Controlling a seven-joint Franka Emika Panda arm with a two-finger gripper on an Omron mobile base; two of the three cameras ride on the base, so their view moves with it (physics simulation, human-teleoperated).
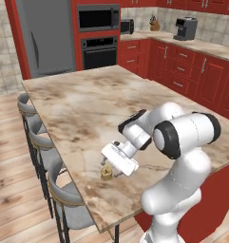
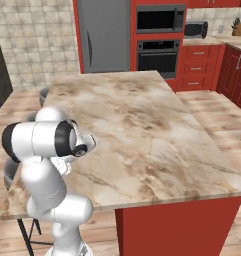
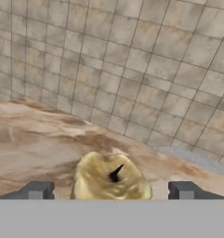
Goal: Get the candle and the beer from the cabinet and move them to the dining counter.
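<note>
Left base view shows the dining counter (image 1: 87, 104), a broad beige-brown marbled island with a red base, in a kitchen of red cabinets (image 1: 192, 71), a grey refrigerator (image 1: 44, 38), a black wall oven (image 1: 99, 52) with a microwave (image 1: 98, 18) above it, and a coffee machine (image 1: 185, 28) on the far counter. Grey stools (image 1: 63, 199) line the island's left edge over a wood-plank floor (image 1: 6, 180). The candle (image 1: 106, 172) stands upright on the marble near that edge, its short axis vertical and its dark wick pointing up. In the hand view the candle (image 3: 111, 179) sits between the dark fingertips (image 3: 36, 189), which stand spread wide and clear of its sides, so the gripper (image 3: 111, 190) holds nothing. A tiled wall (image 3: 132, 69) lies beyond.
</note>
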